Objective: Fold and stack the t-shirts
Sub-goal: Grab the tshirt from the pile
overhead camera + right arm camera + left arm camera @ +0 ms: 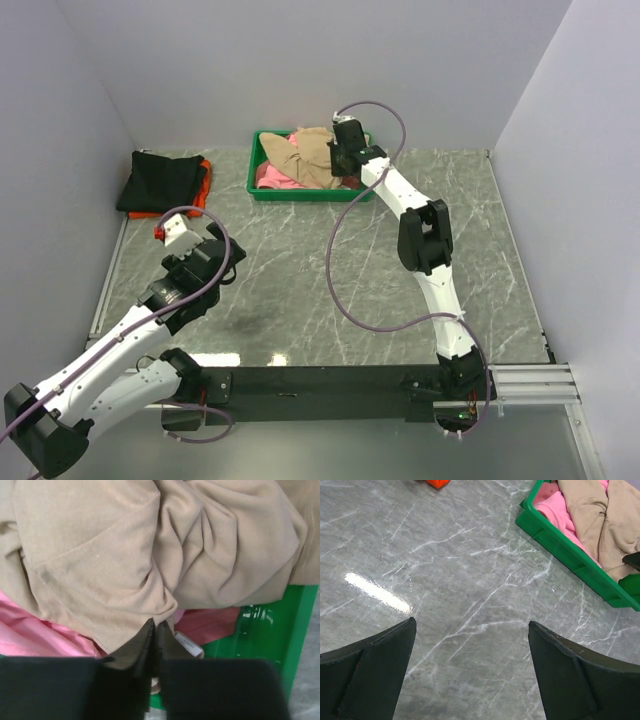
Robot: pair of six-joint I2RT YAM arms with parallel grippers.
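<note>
A crumpled tan t-shirt (312, 152) lies on top of pink t-shirts (272, 177) in the green tray (300, 193) at the back. My right gripper (343, 158) is over the tray's right end, shut on a fold of the tan t-shirt (100, 560); pink cloth (30, 635) shows beneath it. A black t-shirt (160, 180) lies folded on an orange one (205, 170) at the back left. My left gripper (472, 630) is open and empty above bare table, at the front left (192, 262). The tray with the tan t-shirt (600, 525) shows at its upper right.
The tray's green wall (295, 625) is just right of my right fingers. White walls enclose the table on three sides. A bright glare patch (377, 592) lies on the grey marble top. The orange cloth's corner (437, 483) shows at the left wrist view's top edge.
</note>
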